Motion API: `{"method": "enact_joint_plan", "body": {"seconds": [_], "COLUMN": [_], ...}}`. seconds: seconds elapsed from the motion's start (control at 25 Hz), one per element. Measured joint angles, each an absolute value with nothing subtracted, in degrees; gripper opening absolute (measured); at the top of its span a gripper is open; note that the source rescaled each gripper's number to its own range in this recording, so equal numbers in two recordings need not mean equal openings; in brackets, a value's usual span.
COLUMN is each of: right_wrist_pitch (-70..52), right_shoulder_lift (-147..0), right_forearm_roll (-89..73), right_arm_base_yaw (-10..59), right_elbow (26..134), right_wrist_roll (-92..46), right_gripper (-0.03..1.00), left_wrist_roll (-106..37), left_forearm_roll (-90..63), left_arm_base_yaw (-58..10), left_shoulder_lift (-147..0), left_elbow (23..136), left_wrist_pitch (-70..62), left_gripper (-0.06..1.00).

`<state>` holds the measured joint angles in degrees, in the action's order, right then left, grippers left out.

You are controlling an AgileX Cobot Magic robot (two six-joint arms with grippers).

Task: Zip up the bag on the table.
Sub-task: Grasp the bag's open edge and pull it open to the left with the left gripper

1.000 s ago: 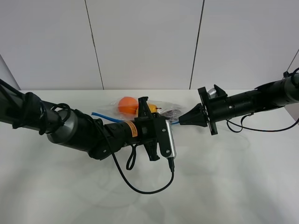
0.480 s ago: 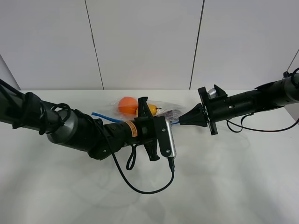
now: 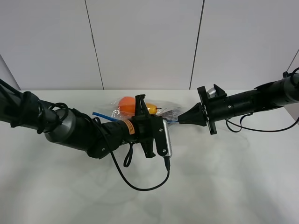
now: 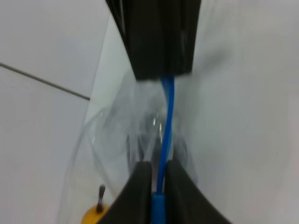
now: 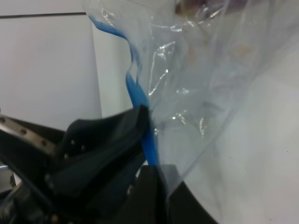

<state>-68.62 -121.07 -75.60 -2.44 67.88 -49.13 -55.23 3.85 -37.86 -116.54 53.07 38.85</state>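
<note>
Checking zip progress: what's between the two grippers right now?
The blue zip strip of the bag, stretched straight between them; the left wrist view shows it.

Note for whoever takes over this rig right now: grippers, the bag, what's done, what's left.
The left gripper is shut on the blue strip of the bag. The right gripper is shut on the same strip, close by. The bag, orange inside, lies far back on the table. Done: both grips. Left: slide along the strip to seal; how much is sealed cannot be told.
</note>
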Motion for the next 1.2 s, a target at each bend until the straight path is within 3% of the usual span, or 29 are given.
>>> {"method": "enact_joint_plan", "body": {"seconds": [1.2], "right_wrist_pitch": [-68.51], "right_shoulder_lift": [-121.07], "right_forearm_roll": [-76.87], "right_arm_base_yaw": [-2.32], "right_elbow": [67.90], "right_wrist_roll": [-48.90], "right_gripper": [0.00], "left_wrist_roll": [-61.28], "left_forearm_roll": [8.01], "left_arm_base_yaw": [-13.26], "left_shoulder_lift": [-116.54], "left_elbow": [51.73], "left_wrist_pitch": [41.02], "left_gripper": [0.00]}}
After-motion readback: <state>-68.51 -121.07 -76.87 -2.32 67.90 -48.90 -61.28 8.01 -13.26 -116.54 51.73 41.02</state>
